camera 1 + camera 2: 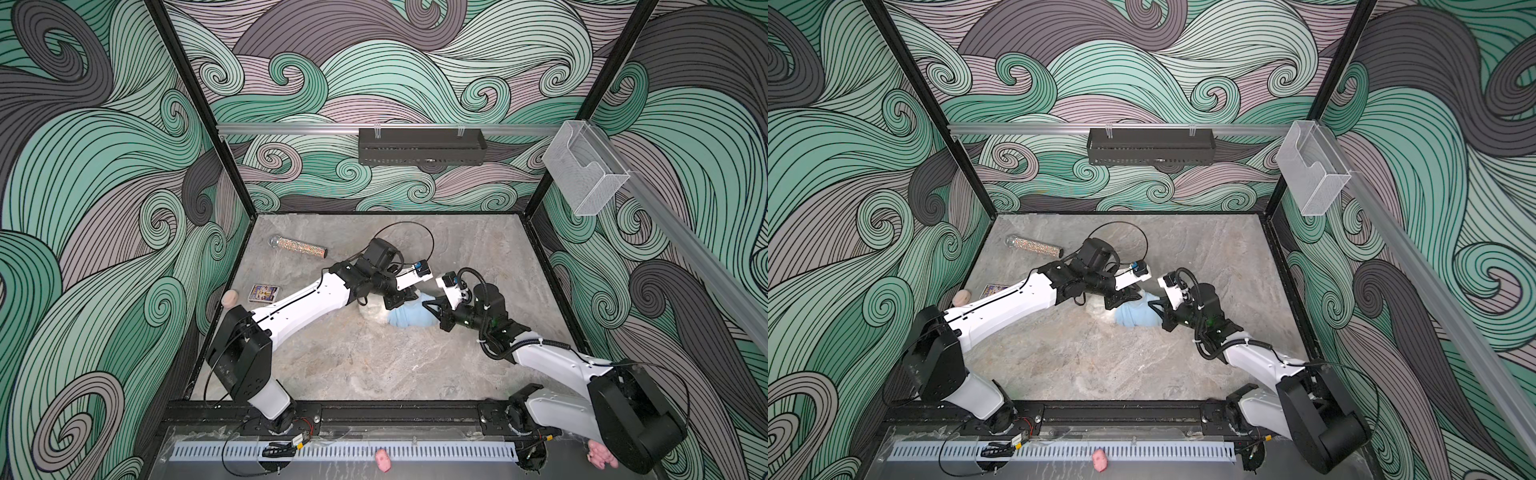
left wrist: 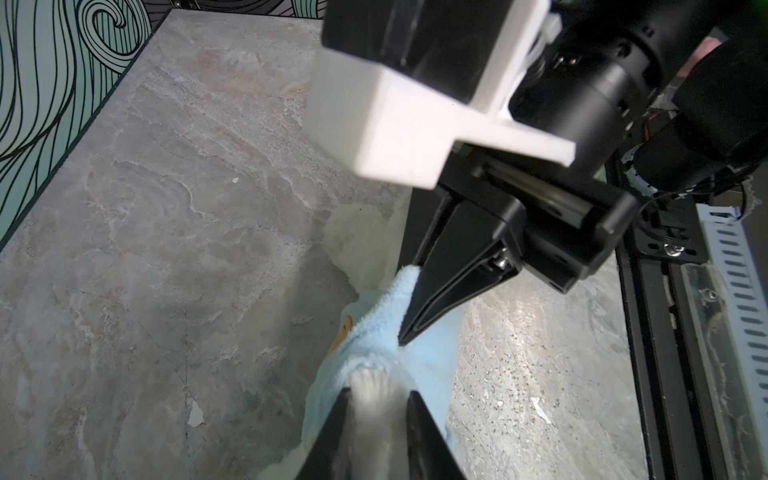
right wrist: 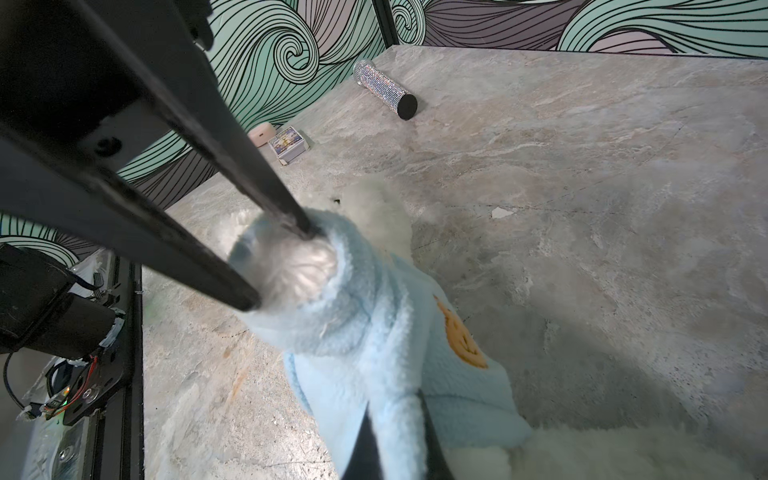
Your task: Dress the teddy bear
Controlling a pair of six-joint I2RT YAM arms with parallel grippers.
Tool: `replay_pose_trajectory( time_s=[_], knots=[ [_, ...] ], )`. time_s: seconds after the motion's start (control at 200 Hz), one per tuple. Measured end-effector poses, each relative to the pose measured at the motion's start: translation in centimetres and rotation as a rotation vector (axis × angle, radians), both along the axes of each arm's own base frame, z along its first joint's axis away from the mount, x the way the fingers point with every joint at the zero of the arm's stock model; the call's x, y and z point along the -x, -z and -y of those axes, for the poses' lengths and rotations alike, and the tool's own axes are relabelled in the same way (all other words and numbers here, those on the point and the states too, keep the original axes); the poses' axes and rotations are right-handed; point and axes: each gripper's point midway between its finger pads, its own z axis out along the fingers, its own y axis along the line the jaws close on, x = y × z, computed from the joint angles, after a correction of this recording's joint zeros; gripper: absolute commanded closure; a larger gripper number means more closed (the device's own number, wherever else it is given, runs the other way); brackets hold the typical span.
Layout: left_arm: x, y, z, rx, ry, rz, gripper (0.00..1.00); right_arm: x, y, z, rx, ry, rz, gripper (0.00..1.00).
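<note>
The teddy bear [image 1: 371, 312] lies on the table [image 1: 374, 365], well apart from the glitter tube [image 1: 298, 246], on the side toward my bases. A light blue sweater [image 3: 374, 332] is partly on it.

My left gripper [image 2: 378, 392] is closed on the white paw [image 3: 299, 266] that comes out of the sleeve cuff. My right gripper [image 3: 395, 415] is pressed together on a fold of the sweater body.

I think the paw is the weak point. The plush is soft and slippery, so if my right side pulls the cloth too hard, the paw can slide out of the jaws and go back into the sleeve. The bear is also light, so a pull may drag all of it instead of moving the cloth. My two grippers are very near each other and could bump.

Beyond the tube, a black perforated tray [image 1: 422, 146] hangs on the back wall; I cannot see into it. Far from the tube, on the right wall, a clear box [image 1: 586, 174] shows nothing inside.
</note>
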Motion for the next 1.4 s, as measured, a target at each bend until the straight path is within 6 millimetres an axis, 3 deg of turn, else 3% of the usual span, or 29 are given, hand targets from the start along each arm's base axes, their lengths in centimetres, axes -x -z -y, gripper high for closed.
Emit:
replay_pose_trajectory(
  time_s=[0.32,0.645,0.835,0.961,1.056,1.121,1.271,1.401],
  knots=[
    [-0.1,0.8,-0.1,-0.043,0.012,-0.014,0.72,0.0,0.1,0.0,0.002,-0.001,-0.001,1.0],
    [-0.8,3.8,0.5,-0.105,0.018,-0.065,0.68,0.0,0.3,0.0,-0.032,0.02,-0.041,1.0],
    [-1.1,4.4,1.2,-0.109,0.016,-0.09,0.69,-0.3,0.0,-0.1,-0.074,0.047,-0.074,1.0],
    [-1.4,4.9,1.5,-0.121,0.011,-0.111,0.77,-0.5,0.0,0.0,-0.093,0.069,-0.098,1.0],
    [-1.5,5.4,1.4,-0.136,0.0,-0.129,1.0,-0.6,0.1,0.1,-0.1,0.087,-0.113,1.0],
    [-1.5,5.6,1.3,-0.143,-0.012,-0.138,1.0,-0.7,0.2,0.2,-0.099,0.099,-0.113,1.0],
    [-1.4,4.4,1.3,-0.059,-0.062,-0.153,1.0,-0.5,-0.2,0.9,-0.09,0.124,-0.084,0.93],
    [-0.6,1.1,0.1,0.166,-0.162,-0.183,1.0,-0.4,-0.9,1.7,-0.077,0.157,-0.024,0.9]
  ],
)
